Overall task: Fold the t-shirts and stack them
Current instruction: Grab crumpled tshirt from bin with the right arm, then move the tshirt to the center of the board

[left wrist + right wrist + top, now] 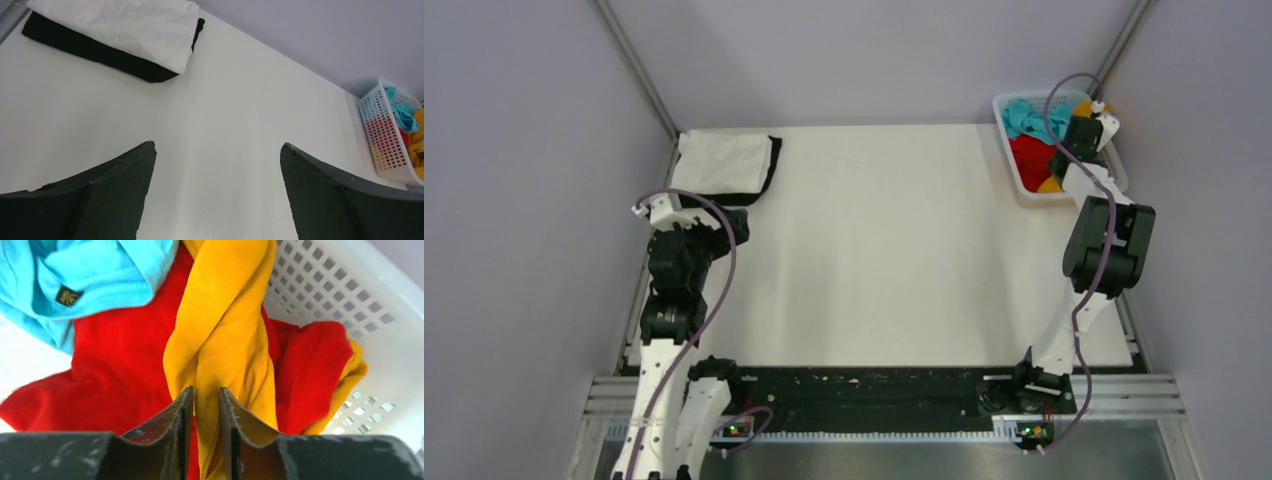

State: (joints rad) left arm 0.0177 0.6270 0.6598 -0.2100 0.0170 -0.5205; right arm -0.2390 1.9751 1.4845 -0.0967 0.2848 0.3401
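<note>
**A:** Where's the soft orange-yellow cloth t-shirt [225,330]?

**B:** In the white plastic mesh basket [350,290], bunched into a rope over the red cloth t-shirt [115,355]. My right end effector [206,390] is clenched on that rope.

**A:** Will it hold?

**B:** I judge it light and limp, so yes, though it may drag the red one along. A shoulder seam would suit folding better. My left end effector [217,145] is released above the table [225,100].
</note>
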